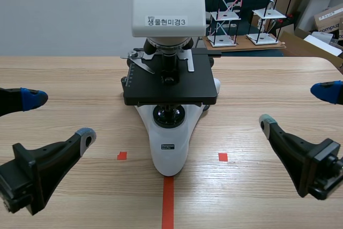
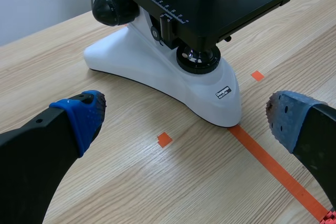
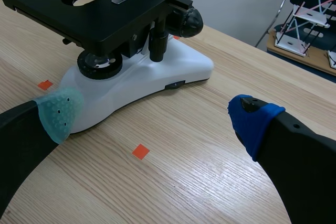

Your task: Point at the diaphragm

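A white microscope [image 1: 170,148] with a black stage [image 1: 170,85] stands at the table's middle. Under the stage sits a round black lens part, the diaphragm area [image 1: 169,115], also seen under the stage in the left wrist view [image 2: 198,59] and the right wrist view [image 3: 100,64]. My left gripper [image 1: 56,116] is open at the near left, well apart from the microscope. My right gripper [image 1: 297,106] is open at the near right, also apart from it. Neither holds anything.
Orange-red tape marks [image 1: 168,202] lie on the wooden table in front of the microscope. Wire-frame racks [image 1: 230,9] on a board and cardboard boxes [image 1: 328,20] stand beyond the table's far right edge.
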### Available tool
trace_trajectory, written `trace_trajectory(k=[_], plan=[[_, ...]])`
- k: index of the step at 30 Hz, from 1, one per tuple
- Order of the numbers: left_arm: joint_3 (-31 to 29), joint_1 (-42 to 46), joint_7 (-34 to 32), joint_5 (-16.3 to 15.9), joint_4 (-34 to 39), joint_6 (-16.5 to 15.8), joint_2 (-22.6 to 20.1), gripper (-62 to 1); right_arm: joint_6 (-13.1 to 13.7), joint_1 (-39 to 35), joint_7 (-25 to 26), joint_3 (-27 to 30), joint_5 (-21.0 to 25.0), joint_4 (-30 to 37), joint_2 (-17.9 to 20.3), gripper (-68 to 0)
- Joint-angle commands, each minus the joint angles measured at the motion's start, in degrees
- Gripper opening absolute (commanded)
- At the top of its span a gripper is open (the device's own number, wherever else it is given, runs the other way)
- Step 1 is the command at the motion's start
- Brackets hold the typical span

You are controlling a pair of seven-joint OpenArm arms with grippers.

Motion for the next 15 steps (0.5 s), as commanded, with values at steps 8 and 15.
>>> trace_trajectory(k=[8, 15], plan=[[-0.2, 0.2, -0.8, -0.5, 1.0, 0.1, 0.3, 1.4, -0.2, 0.5, 2.2, 0.4, 0.5, 0.5, 0.0, -7.1], [-0.2, 0.2, -0.8, -0.5, 1.0, 0.1, 0.3, 1.4, -0.2, 0.5, 2.1, 0.4, 0.4, 0.5, 0.0, -7.1]])
